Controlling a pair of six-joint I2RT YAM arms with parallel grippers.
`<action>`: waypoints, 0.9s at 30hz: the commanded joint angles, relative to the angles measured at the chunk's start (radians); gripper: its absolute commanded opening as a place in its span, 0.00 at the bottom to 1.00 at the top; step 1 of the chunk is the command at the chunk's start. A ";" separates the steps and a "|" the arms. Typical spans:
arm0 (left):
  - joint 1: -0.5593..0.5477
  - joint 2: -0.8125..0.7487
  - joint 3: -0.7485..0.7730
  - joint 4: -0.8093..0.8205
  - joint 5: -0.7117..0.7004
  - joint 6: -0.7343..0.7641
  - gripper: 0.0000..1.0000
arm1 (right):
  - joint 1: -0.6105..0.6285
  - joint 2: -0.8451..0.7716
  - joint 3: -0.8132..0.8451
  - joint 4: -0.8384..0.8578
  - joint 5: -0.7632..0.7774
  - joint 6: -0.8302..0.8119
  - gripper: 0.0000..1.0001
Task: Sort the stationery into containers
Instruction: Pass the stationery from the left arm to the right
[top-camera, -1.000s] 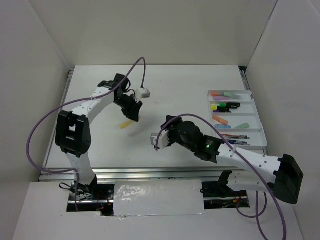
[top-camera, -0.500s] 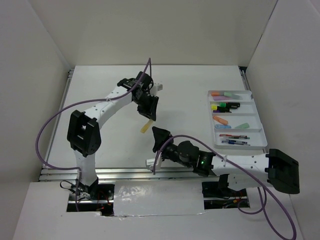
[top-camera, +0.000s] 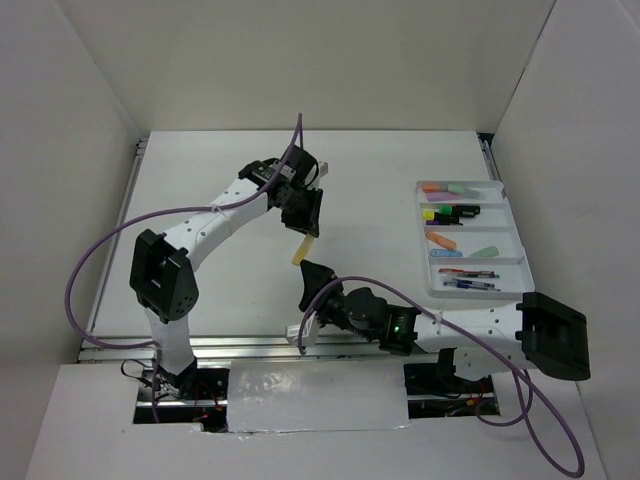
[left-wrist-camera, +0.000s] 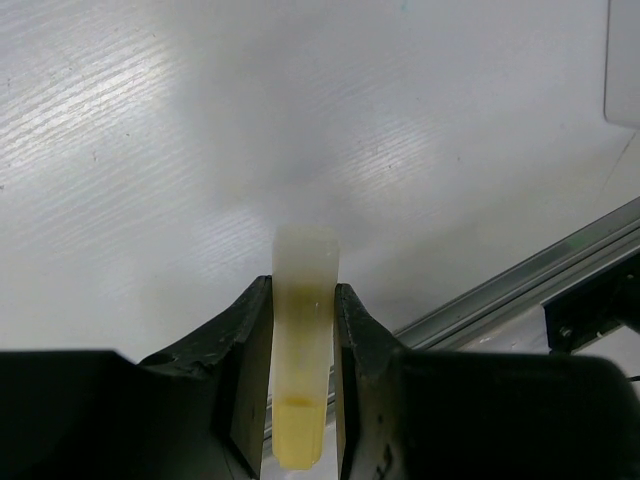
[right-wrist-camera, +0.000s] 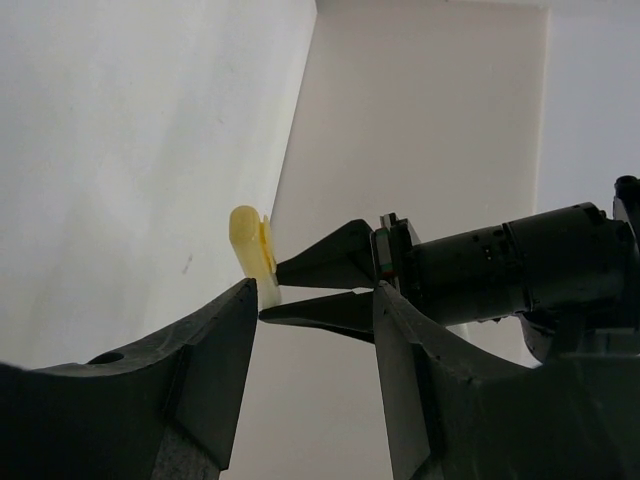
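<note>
Jaws of the left gripper (left-wrist-camera: 303, 288) are clamped on a pale yellow marker (left-wrist-camera: 300, 350). The marker is pinched on both sides around its middle, and it sticks out past the jaw tips. It is held up off the white table (top-camera: 400, 160), and its free end is pointed down and toward the near edge.

The jaws of the right gripper (right-wrist-camera: 315, 290) are set apart, about half open. Nothing is gripped between them. They are turned up toward the left gripper, and the marker's yellow end is seen in the gap between them, close to one jaw. It cannot be told whether the marker is touched by that jaw.

The white tray (top-camera: 470, 243) is placed at the right side of the table, well apart from both grippers. Other pens and markers (top-camera: 458, 213) are laid in its long compartments.

From the right wrist, the rounded end of the marker and a good length of its body are seen; the rest is hidden behind the left gripper's jaws. From the left wrist, the marker's far tip is blurred and washed out against the table. From above, the right gripper is seen only as a dark shape, so its gap is hard to make out there. The thin pens in the nearest compartment are too small to count.
</note>
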 joint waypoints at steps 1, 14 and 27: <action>-0.007 -0.047 0.032 0.018 -0.008 -0.057 0.00 | 0.006 0.001 -0.003 0.032 0.009 0.008 0.56; -0.028 -0.065 0.026 0.029 0.065 -0.091 0.00 | -0.042 0.052 0.000 0.029 -0.006 0.036 0.53; -0.061 -0.097 0.011 0.038 0.084 -0.091 0.00 | -0.072 0.139 0.040 0.076 0.003 0.026 0.43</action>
